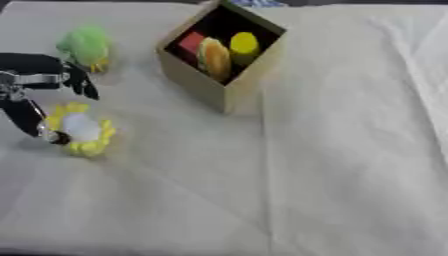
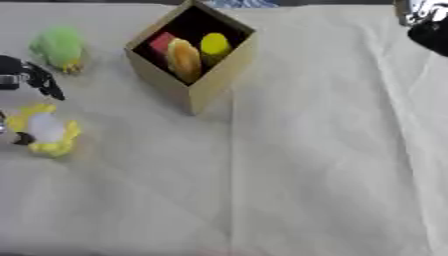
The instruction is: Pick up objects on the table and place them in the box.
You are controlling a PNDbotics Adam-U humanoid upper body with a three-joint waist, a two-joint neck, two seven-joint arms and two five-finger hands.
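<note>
Left hand (image 1: 39,87): it is seen entering from the left edge of the left eye view, black with silver parts. Its fingers are spread apart, one pointing down and forward, another reaching to the right, its tip bent downward. Nothing is enclosed by them.
Contact: the tip of the lower finger (image 1: 54,136) is seen at the left rim of the yellow and white toy (image 1: 81,128), touching it or just beside it; which of the two cannot be told.
Yellow and white toy: it is laid flat on the cloth just below and to the right of the left hand, a white middle ringed by yellow lobes.
Green toy (image 1: 86,46): it is seen just above the left hand, beyond the upper finger, and apart from it; a small yellow part shows at its lower edge.
Box (image 1: 219,82): a tan box with a dark inside is set well to the right of the left hand and further from the robot. Inside it a red block (image 1: 191,42), an orange oval piece (image 1: 213,58) and a yellow round piece (image 1: 244,45) are seen close together.
Right hand (image 2: 429,25): only a dark and silver part is shown in the upper right corner of the right eye view, far from the toys; how its fingers are set cannot be told.
Table cloth (image 1: 332,165): pale and creased, it is spread under everything.
</note>
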